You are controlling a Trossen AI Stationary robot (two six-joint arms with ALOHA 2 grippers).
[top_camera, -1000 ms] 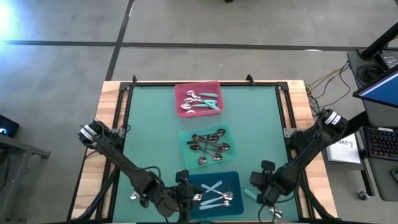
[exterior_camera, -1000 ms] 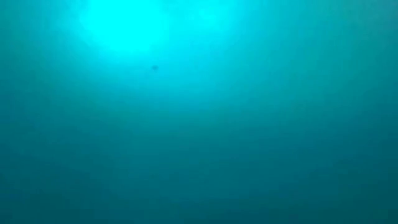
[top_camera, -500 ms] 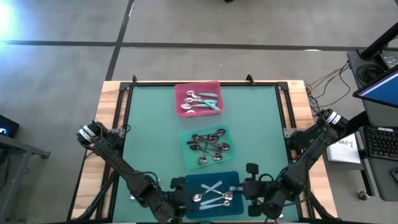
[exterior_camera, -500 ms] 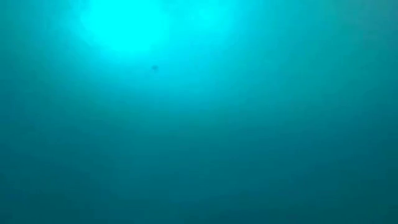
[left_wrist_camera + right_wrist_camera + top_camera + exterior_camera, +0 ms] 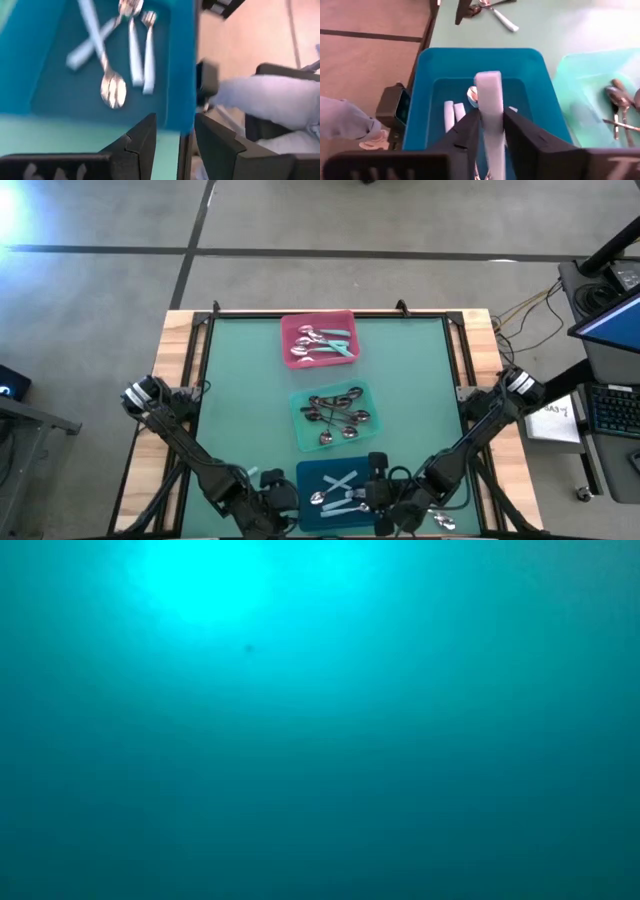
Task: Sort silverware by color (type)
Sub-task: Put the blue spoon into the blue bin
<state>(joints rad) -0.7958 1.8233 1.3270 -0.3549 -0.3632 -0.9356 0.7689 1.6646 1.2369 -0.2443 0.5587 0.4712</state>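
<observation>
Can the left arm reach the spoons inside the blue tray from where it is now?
Probably yes. The left end effector is at the blue tray's edge, and nothing covers the pale-blue spoons just beyond.

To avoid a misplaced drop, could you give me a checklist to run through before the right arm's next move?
1. Spoon held: its pale handle is clamped upright in the right gripper. Ok.
2. Gripper above the blue tray: ok.
3. Colour match: the tray spoons have pale handles too. Ok.
4. Left gripper out of the way: fingers open at the tray's edge; whether it touches the wall, cannot tell.
5. Everything sorted: a stray spoon lies on the mat beyond the tray. Not ok.
6. Low view usable: it shows only a teal blur. Not ok.
</observation>
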